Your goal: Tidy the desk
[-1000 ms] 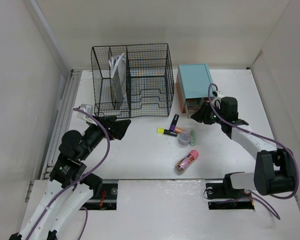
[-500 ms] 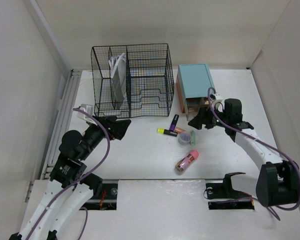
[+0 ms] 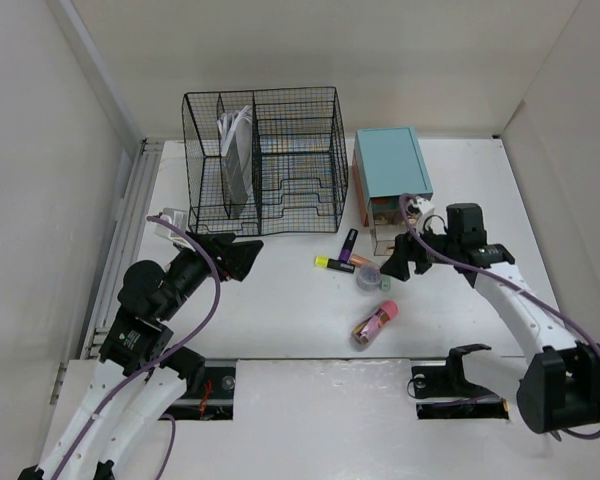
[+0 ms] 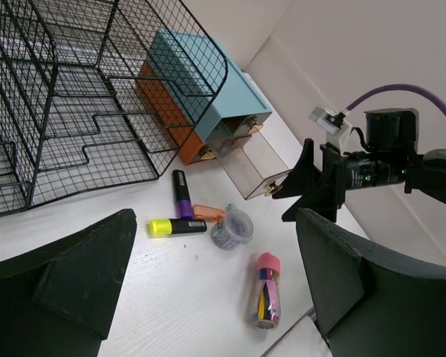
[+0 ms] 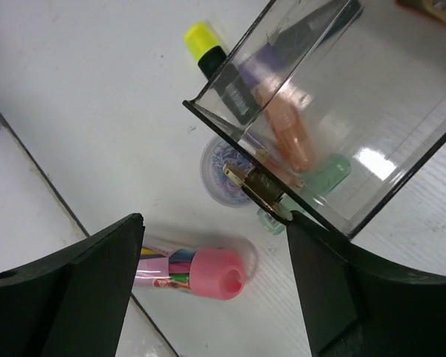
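Two hands, one table (image 3: 280, 305), assorted desk goods.

1. Table: broad, flat, matte white, walled in white; it lies beneath both hands and carries every item below.
2. Left hand (image 3: 238, 250): black wedge-shaped fingers spread wide, nothing between them.
3. Right hand (image 3: 392, 262): fingers parted, flanking but not pinching the brass knob (image 5: 256, 186).
4. Clear drawer (image 4: 256, 167): transparent hard plastic, boxy, dark-edged, pulled partway out of its housing. Its knobbed front faces the right hand.
5. Teal drawer box (image 3: 390, 165): smooth teal shell with orange side, just beyond the right hand.
6. Wire organizer (image 3: 280, 160): black mesh, stepped tiers and upright slots, ahead of the left hand. Pale papers (image 3: 235, 140) stand in a slot.
7. Pink-capped tube (image 3: 374, 322): clear cylinder of coloured sticks, lying flat, nearer the arm bases than the right hand.
8. Round tub (image 3: 368, 277): small, translucent, close beside the right hand's tips.
9. Yellow highlighter (image 3: 332, 263) and purple marker (image 3: 349, 241): short plastic barrels, lying between the two hands, nearer the right.
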Action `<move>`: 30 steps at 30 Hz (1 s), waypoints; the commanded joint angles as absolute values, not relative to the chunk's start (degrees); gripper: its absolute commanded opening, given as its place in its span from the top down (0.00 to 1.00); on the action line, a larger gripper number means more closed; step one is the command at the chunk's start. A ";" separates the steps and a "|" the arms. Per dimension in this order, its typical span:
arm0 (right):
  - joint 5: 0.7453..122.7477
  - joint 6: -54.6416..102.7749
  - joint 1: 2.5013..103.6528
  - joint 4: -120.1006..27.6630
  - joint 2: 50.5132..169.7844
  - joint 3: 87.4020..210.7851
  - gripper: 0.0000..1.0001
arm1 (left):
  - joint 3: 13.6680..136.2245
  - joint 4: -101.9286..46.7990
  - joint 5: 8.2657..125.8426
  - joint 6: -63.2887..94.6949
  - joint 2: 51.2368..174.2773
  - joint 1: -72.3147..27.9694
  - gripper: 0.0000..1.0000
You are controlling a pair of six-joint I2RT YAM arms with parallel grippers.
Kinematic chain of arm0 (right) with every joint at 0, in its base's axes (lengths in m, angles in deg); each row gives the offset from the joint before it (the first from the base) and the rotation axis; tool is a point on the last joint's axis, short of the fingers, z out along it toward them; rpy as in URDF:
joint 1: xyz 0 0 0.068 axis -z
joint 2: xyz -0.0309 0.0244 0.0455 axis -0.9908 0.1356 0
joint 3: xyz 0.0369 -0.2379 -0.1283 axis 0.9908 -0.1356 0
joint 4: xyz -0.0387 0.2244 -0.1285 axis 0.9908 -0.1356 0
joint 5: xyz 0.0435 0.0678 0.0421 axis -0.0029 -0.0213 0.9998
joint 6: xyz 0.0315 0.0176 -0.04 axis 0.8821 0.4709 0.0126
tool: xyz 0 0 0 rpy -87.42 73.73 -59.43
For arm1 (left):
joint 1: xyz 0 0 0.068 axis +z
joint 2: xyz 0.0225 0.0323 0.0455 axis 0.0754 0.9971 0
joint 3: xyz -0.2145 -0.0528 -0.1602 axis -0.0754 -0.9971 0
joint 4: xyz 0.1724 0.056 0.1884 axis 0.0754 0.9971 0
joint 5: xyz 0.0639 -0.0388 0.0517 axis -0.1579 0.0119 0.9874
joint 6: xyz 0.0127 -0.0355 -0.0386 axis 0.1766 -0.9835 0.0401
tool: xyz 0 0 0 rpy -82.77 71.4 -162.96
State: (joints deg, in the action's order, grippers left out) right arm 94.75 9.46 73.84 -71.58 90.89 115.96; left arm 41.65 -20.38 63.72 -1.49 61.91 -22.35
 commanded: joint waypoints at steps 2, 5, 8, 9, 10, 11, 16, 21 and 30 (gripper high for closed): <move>104.91 9.69 71.83 -69.45 94.88 119.87 0.18 | 44.69 -21.51 62.83 -0.84 60.56 -22.66 0.14; 105.52 10.31 72.88 -68.22 100.49 121.00 0.18 | 45.31 -20.37 63.36 -0.31 59.86 -22.66 0.14; 106.31 10.31 74.28 -68.21 104.47 123.38 0.18 | 45.84 -19.05 63.89 0.29 59.24 -22.66 0.14; 106.31 10.31 74.29 -68.21 105.87 123.90 0.18 | 45.84 -18.52 64.50 0.30 59.24 -22.66 0.14; 106.31 10.31 74.82 -68.73 105.88 123.91 0.17 | 45.84 -18.52 64.50 0.82 59.24 -22.66 0.14; 105.53 10.31 74.82 -68.13 105.28 123.21 0.14 | 45.84 -18.52 64.50 0.83 59.24 -22.66 0.13; 101.66 12.94 75.35 -62.77 98.18 118.29 0.11 | 45.32 -18.52 64.50 0.83 59.24 -22.66 0.13; 102.44 10.60 75.35 -62.83 95.78 118.10 0.10 | 45.32 -19.13 64.50 0.83 59.76 -22.66 0.13; 106.39 7.06 75.35 -72.52 97.62 121.80 0.10 | 45.84 -18.61 64.50 1.36 59.76 -22.66 0.13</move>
